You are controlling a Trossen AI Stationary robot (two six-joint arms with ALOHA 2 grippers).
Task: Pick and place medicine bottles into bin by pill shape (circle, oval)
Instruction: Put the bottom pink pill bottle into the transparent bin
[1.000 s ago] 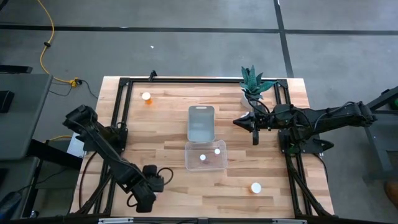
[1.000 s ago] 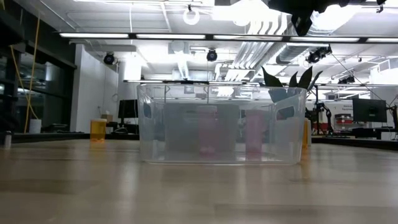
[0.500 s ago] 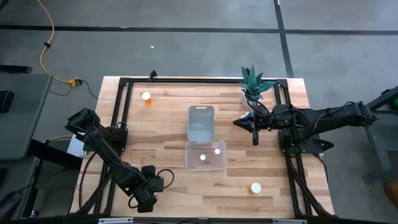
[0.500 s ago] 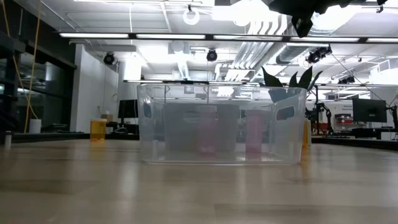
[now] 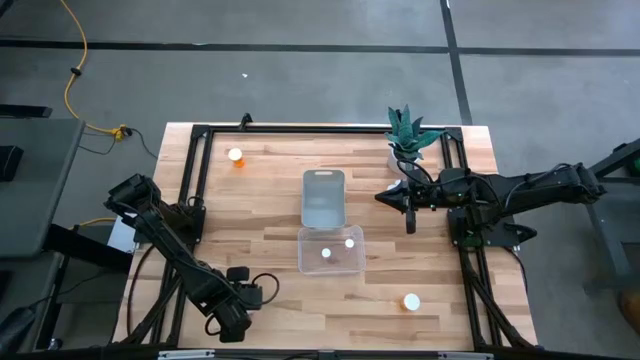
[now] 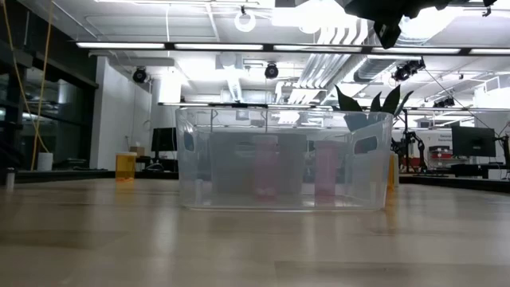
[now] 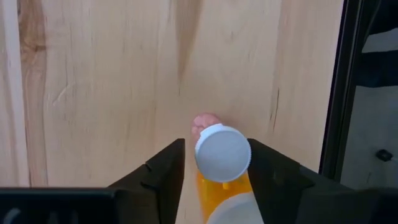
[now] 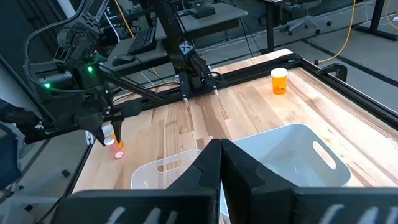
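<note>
Two bottles (image 5: pixel 326 253) sit in the near bin (image 5: pixel 331 267); left gripper (image 7: pixel 214 171) clamps another; right gripper (image 8: pixel 219 163) closed, empty; four remain.

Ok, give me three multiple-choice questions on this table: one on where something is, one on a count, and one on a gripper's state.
1. Where is the plant?
A. at the table edge beside the right arm
B. inside a bin
C. in a gripper

2. How many white caps show inside the clear bin?
A. none
B. two
C. four

3. What is the left gripper doing?
A. open and empty
B. shut on a medicine bottle
C. resting in a bin

Answers:
1 A: the high view shows it by that arm.
2 B: two white discs lie within its walls.
3 B: the left wrist view shows the bottle between the fingers.
</note>
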